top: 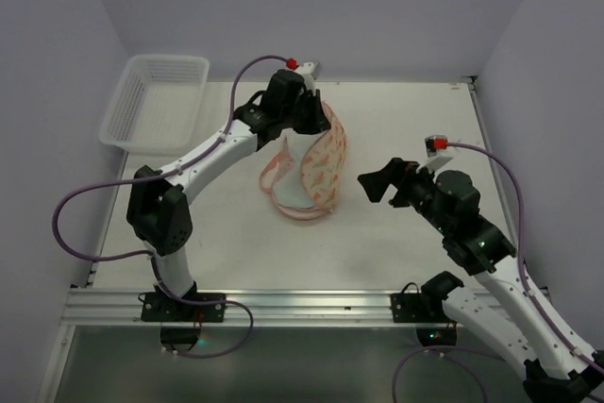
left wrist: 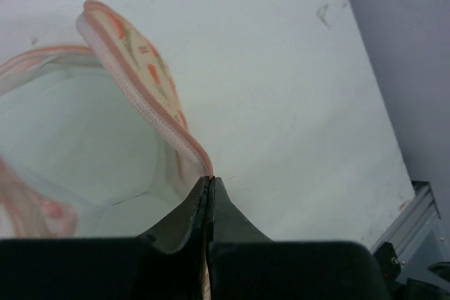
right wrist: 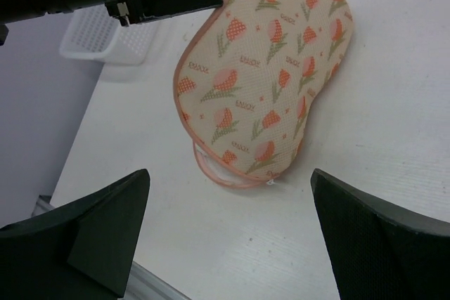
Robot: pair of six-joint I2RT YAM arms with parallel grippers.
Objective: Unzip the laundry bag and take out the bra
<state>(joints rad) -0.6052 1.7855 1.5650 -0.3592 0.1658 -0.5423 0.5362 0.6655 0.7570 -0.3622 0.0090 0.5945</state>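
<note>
- The left gripper (left wrist: 210, 186) is pressed together on the pink trim of the bag (left wrist: 140, 54), pinching one edge of its open mouth at the bottom middle of the left wrist view.
- From that pinch the bag hangs with its mouth gaping. In the top view it stands mid-frame, its lower edge down on the surface (top: 406, 120).
- Inside I can see only pale mesh lining. A small pink lump at the lower left of the left wrist view is too unclear to name, and no bra shows in any view.
- The right gripper (top: 375, 186) is spread wide, right of centre in the top view, apart from the bag and facing its printed side.
- The bag looks light, soft and floppy to me: the padded walls keep some shape but would fold under a push. The stitched trim seems the firmest hold. A second grip would sit best on the opposite trim, or on the loop (right wrist: 211, 166) at the bottom edge.
- A white basket (top: 156, 101) sits at the upper left, well apart.
</note>
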